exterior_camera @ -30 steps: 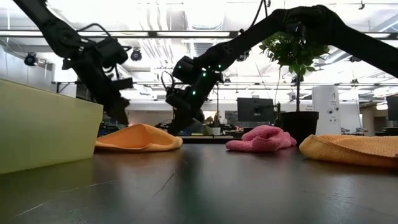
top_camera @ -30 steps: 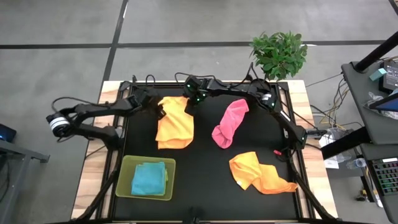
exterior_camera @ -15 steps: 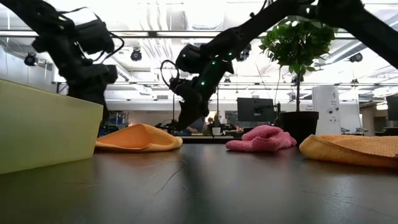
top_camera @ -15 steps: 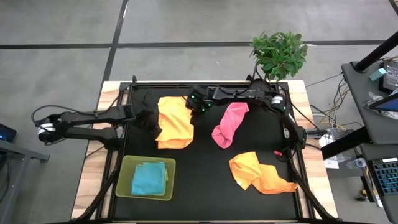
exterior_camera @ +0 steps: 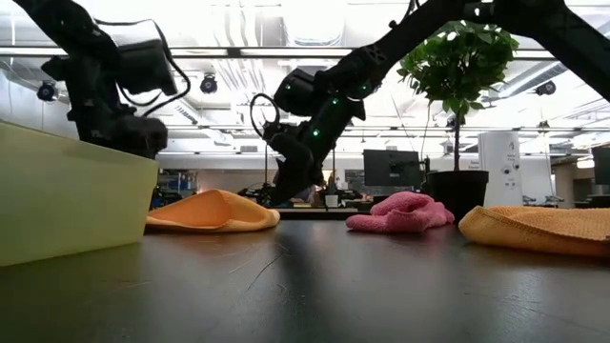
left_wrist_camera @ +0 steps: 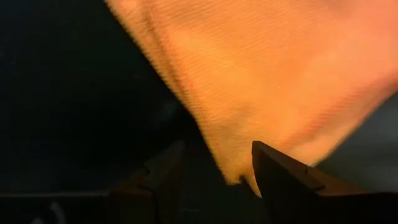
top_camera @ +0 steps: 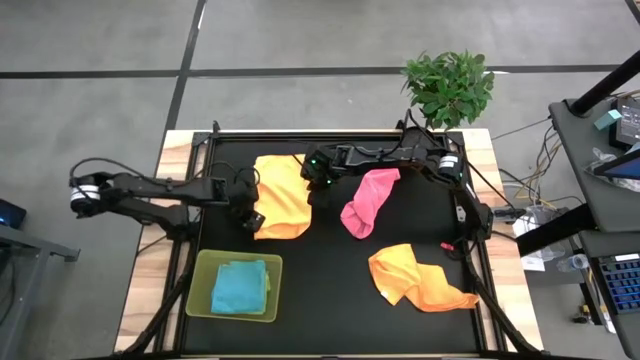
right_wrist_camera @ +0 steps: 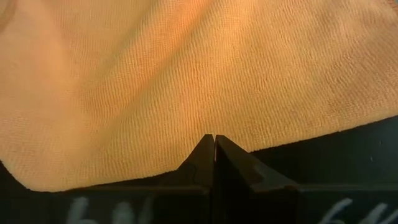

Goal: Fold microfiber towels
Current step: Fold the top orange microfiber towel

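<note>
A yellow-orange towel (top_camera: pixel 281 195) lies folded on the black mat, far left of centre. My left gripper (top_camera: pixel 250 218) stands open at its near left corner. In the left wrist view that corner (left_wrist_camera: pixel 239 174) lies between the two fingers of my left gripper (left_wrist_camera: pixel 214 177). My right gripper (top_camera: pixel 312 186) is shut at the towel's right edge, as my right gripper (right_wrist_camera: pixel 214 146) shows in its own wrist view. A pink towel (top_camera: pixel 366 199) lies crumpled at the middle, an orange towel (top_camera: pixel 420 279) at the near right, and a light blue towel (top_camera: pixel 240 288) in the green tray (top_camera: pixel 204 272). My right gripper's shut fingertips (right_wrist_camera: pixel 214 142) point slanting down at the yellow-orange towel's right edge (right_wrist_camera: pixel 261 134). Whether they touch the cloth, I cannot tell.
The lime-green tray stands at the near left and hides my left gripper's fingertips in the low view. A potted plant (top_camera: pixel 448 87) stands beyond the table's far right corner. Bare black mat (top_camera: pixel 320 290) lies between the tray and the orange towel.
My left gripper has gone from the yellow-orange towel's far left corner along its left side toward the table's near edge, and has turned on the way. My right gripper has moved a little along the towel's right edge toward the near side. The towel lies as before.
</note>
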